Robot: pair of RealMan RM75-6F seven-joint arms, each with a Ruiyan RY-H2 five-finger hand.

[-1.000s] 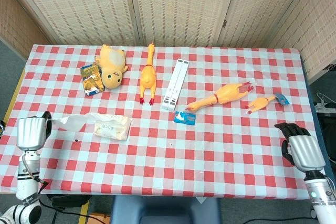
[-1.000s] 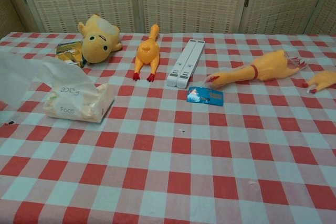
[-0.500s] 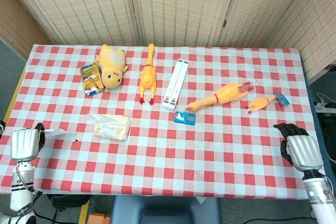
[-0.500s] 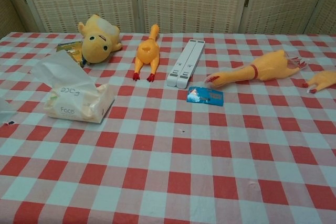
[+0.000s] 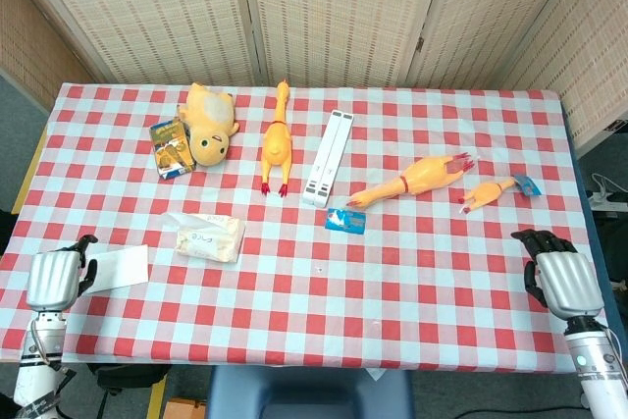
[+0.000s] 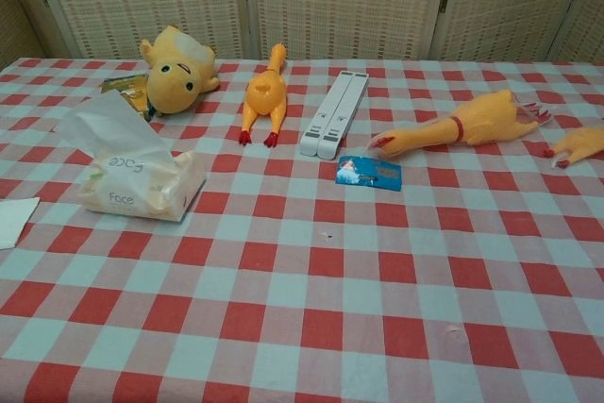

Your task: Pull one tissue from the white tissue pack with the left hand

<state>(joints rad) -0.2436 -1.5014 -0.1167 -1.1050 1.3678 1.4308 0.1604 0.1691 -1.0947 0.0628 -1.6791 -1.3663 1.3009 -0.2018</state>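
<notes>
The white tissue pack [image 5: 207,237] lies on the checked table [image 5: 392,272], left of centre, with a fresh sheet sticking up from its slot [image 6: 94,125]. One pulled tissue [image 5: 120,267] lies flat on the cloth near the table's left front corner, and its corner shows at the left edge of the chest view [image 6: 13,220]. My left hand [image 5: 54,280] hangs just off that corner with its fingers loosely apart. The tissue's left edge reaches the fingertips [image 5: 86,272]. My right hand [image 5: 564,280] hovers off the right front edge, holding nothing.
A yellow plush toy [image 5: 209,125] and a snack packet [image 5: 171,146] lie at the back left. Rubber chickens [image 5: 276,139] [image 5: 412,182] [image 5: 488,191], a white folded stand [image 5: 327,156] and a blue card [image 5: 345,221] are spread across the middle and right.
The left hand dragged the tissue free of the pack, down and to the left. The tissue now lies spread flat on the table and the hand has sunk beside it. The right hand stayed still.
</notes>
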